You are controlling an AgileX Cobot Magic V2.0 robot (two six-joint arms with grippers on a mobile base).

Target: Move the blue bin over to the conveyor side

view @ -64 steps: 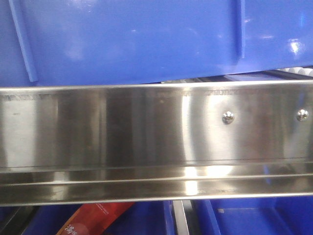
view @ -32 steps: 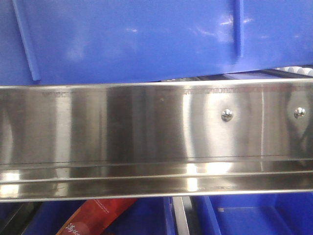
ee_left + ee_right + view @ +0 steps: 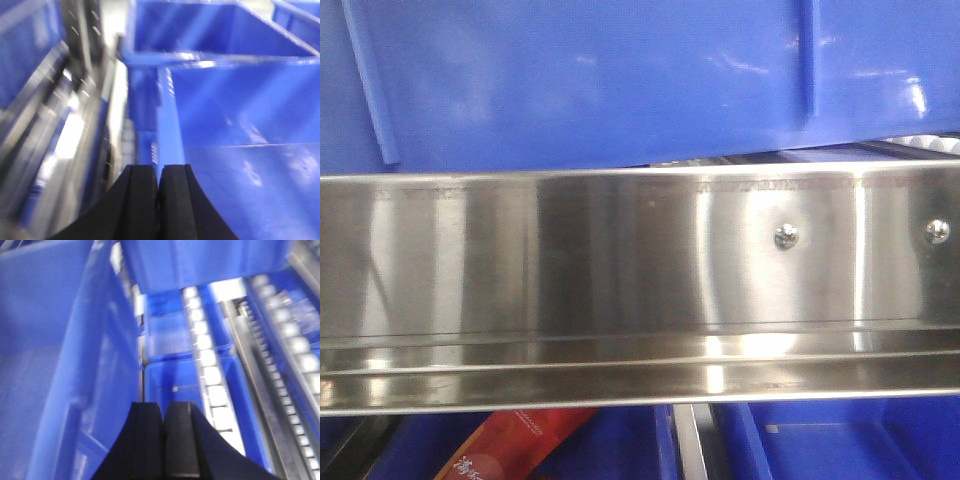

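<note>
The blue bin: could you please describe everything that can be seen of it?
The blue bin is glossy bright-blue plastic, with smooth glare-streaked walls, thin vertical ribs and a thick top rim. In the front view its wall fills the frame above the steel rail, its lower edge slanting up rightward, so it looks tilted. The left wrist view shows its open inside, seemingly empty. The left gripper, pads together, sits at its rim; contact is too blurred to confirm.

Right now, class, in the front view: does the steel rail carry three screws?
No, the steel rail shows only two screws, both near its right end.
</note>
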